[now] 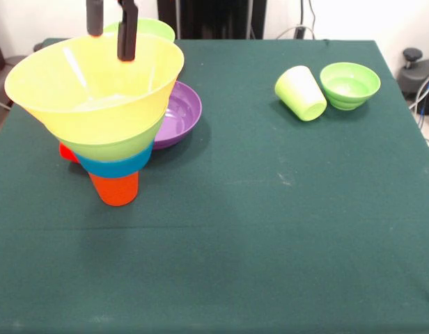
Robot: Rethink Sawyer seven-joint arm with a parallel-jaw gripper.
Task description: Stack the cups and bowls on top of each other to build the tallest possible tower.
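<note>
The tower stands at the left: an orange cup (117, 188) at the bottom, then a blue bowl (122, 165), a lime green bowl (111, 147) and the big yellow bowl (89, 94) on top, leaning a little. My gripper (111, 47) comes down from the top edge over the yellow bowl's far rim, open, its two black fingers (127, 35) apart with nothing between them. A red cup (67, 152) peeks out behind the tower. A lime green cup (301, 92) lies on its side at the right. The magenta bowl is out of view.
A purple bowl (181, 111) sits right behind the tower, clear of it. A lime green bowl (143, 29) shows behind the yellow rim. A small lime green bowl (349, 85) stands upright next to the lying cup. The green cloth table (270, 229) ends at the right edge.
</note>
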